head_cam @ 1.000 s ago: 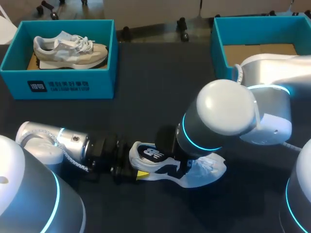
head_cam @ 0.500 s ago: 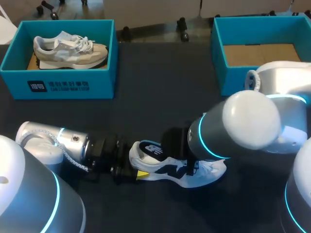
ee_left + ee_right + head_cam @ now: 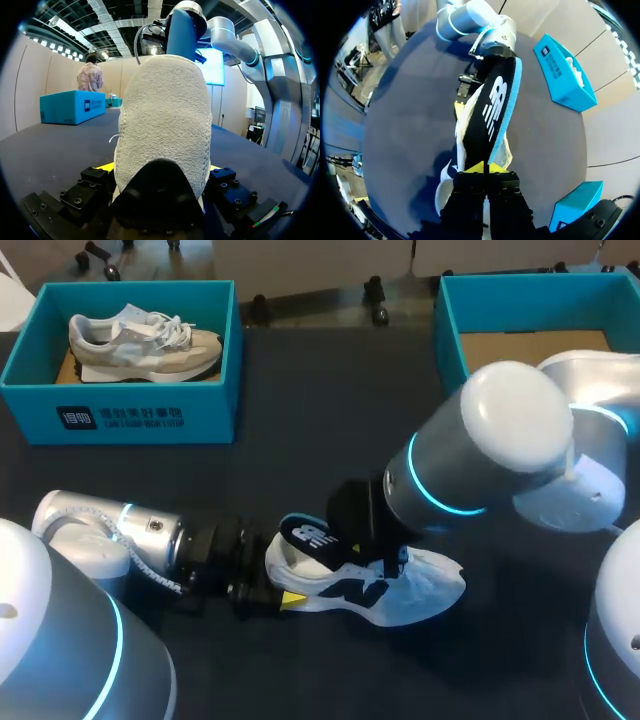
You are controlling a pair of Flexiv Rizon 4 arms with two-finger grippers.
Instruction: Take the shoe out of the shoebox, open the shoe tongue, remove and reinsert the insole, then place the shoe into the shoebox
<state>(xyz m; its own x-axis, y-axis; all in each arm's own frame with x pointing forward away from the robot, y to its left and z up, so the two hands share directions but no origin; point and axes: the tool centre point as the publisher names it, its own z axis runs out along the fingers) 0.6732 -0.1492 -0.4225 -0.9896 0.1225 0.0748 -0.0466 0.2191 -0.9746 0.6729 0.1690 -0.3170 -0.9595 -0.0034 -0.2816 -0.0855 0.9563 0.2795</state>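
Observation:
A white shoe with dark side marks (image 3: pixel 405 590) lies on the dark table, toe to the right. My left gripper (image 3: pixel 284 599) has its fingers on both sides of the heel (image 3: pixel 165 120), holding it. A black insole with a blue underside (image 3: pixel 312 537) stands tilted up out of the shoe's opening. In the right wrist view the insole (image 3: pixel 492 107) runs ahead from my right gripper (image 3: pixel 484 169), whose yellow tips are shut on its near end. In the head view my right arm (image 3: pixel 480 460) partly hides that gripper.
A teal shoebox (image 3: pixel 125 412) at the back left holds a beige shoe (image 3: pixel 145 340). A second teal shoebox (image 3: pixel 452 335) at the back right shows only its cardboard floor. Bare table lies between the boxes and the arms.
My right arm swung and rose, drawing the insole's heel end up and out of the shoe. The left arm and the shoe's heel stayed put.

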